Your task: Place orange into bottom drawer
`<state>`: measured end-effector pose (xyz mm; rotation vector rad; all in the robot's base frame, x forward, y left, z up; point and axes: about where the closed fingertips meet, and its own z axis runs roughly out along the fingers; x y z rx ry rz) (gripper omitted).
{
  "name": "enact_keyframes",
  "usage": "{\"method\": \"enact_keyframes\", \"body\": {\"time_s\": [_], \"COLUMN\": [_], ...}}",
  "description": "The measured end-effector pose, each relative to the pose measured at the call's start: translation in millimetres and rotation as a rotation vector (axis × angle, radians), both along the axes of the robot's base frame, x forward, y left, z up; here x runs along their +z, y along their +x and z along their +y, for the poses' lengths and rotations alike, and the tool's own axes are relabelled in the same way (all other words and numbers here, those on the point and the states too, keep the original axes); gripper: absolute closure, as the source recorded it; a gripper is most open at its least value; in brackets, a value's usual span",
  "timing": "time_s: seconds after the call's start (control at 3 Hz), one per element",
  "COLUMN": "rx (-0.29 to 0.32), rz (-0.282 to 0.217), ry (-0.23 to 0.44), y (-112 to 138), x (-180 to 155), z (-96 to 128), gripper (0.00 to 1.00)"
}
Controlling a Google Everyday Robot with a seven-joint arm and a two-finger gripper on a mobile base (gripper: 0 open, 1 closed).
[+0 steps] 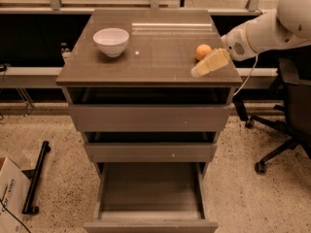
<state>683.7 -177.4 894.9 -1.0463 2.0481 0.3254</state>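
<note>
The gripper (198, 71), one pale yellowish claw on the end of the single white arm (265, 29), reaches in from the cabinet's right side. It lies low over the front right corner of the cabinet top (150, 64), tilted down toward the front edge. Whether it is spread or pressed together cannot be told. One orange (203, 51) sits on that same top near the right edge, just behind the gripper and not held by it; whether the two touch cannot be told either. One white bowl (111, 41) stands upright on the left part of the cabinet top, well apart from the orange. Below the top the cabinet has three drawers. The top drawer (148, 118) and the middle drawer (150, 152) each stand out slightly, with a dark gap above each front. The bottom drawer (150, 225) is pulled far out toward the camera, so its wide grey tray shows from above. On the speckled floor to the cabinet's right stands one dark office chair (291, 106) on castors. To the cabinet's left lie one black bar (37, 176) and, beyond it at the edge of view, one cardboard box (8, 194).
</note>
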Motion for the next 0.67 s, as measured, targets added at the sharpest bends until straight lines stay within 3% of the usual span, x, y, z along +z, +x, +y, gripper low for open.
{"method": "enact_keyframes", "body": {"time_s": [0.67], "rx": [-0.057], "rz": [0.002], "ry": [0.05], "y": [67.5], "x": [-27.7], "z": [-7.0], "gripper": [0.0]}}
